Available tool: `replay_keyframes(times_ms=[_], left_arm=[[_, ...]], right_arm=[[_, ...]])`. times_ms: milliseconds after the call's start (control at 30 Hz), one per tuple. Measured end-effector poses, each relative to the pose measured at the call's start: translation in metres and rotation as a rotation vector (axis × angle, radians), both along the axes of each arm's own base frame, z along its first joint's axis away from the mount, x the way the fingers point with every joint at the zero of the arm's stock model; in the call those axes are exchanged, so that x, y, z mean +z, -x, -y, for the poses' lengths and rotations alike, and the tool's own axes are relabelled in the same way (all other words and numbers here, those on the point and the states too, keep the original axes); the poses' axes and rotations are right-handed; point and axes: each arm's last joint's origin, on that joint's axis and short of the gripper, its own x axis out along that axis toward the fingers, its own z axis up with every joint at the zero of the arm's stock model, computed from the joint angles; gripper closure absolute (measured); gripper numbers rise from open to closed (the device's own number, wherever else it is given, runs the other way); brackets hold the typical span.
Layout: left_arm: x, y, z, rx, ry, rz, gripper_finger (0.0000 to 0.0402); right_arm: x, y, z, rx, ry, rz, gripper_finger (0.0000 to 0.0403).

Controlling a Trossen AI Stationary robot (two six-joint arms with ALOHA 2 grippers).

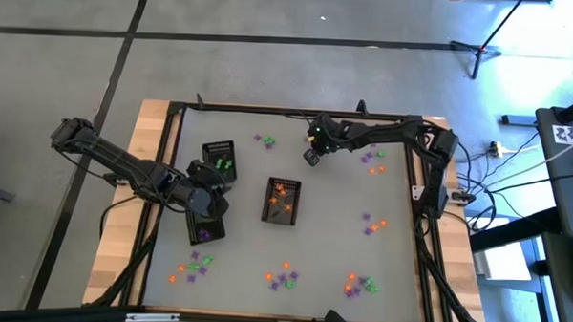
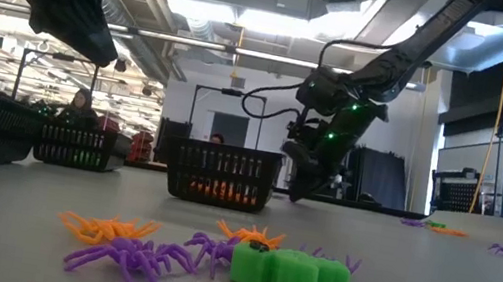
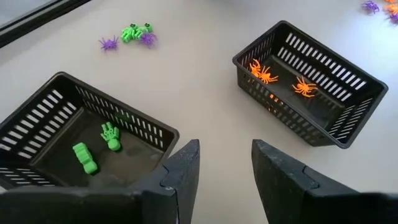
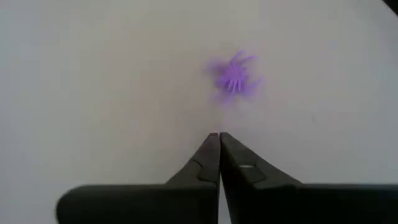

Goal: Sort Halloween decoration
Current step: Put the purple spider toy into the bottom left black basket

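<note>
Three black trays stand on the table. One (image 1: pixel 219 157) holds green trinkets (image 3: pixel 93 149), one (image 1: pixel 281 200) holds orange spiders (image 3: pixel 280 78), and one (image 1: pixel 205 225) holds purple pieces. My left gripper (image 3: pixel 225 155) hovers open between the trays (image 1: pixel 219 189), with nothing between its fingers. My right gripper (image 4: pixel 219 134) is shut and empty at the far middle of the table (image 1: pixel 312 157), pointing steeply down. A purple spider (image 4: pixel 235 78) lies on the table just beyond its fingertips.
Loose orange, purple and green trinkets lie in clusters along the near edge (image 1: pixel 192 266) (image 1: pixel 282 276) (image 1: pixel 359 283), at the right (image 1: pixel 372 221), at the far right (image 1: pixel 373 159) and at the far middle (image 1: pixel 265 139). The table's black frame (image 1: pixel 288 111) borders the work area.
</note>
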Motion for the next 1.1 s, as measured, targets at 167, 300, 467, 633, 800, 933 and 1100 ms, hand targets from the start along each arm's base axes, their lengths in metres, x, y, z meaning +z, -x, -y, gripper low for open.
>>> replay_keyframes(times_ms=[167, 300, 467, 633, 800, 933, 1100], left_arm=[[0.000, 0.000, 0.000, 0.000, 0.000, 0.000, 0.0264], [0.000, 0.000, 0.000, 0.000, 0.000, 0.000, 0.0264], [0.000, 0.000, 0.000, 0.000, 0.000, 0.000, 0.0264], [0.000, 0.000, 0.000, 0.000, 0.000, 0.000, 0.0264], [0.000, 0.000, 0.000, 0.000, 0.002, 0.006, 0.0264], [0.000, 0.000, 0.000, 0.000, 0.001, 0.004, 0.0264], [0.000, 0.000, 0.000, 0.000, 0.002, 0.005, 0.0264]], right_arm=[[0.013, -0.003, -0.004, 0.015, 0.028, 0.045, 0.0400], [0.015, -0.005, -0.005, 0.026, 0.048, 0.058, 0.0396], [0.016, -0.009, -0.001, 0.002, 0.108, 0.095, 0.0358], [0.018, -0.012, 0.003, -0.017, 0.153, 0.125, 0.0286], [0.007, -0.009, 0.011, -0.035, 0.129, 0.102, 0.0226], [-0.006, -0.007, 0.019, -0.064, 0.113, 0.068, 0.0209], [-0.005, -0.013, 0.022, -0.075, 0.112, 0.015, 0.0229]])
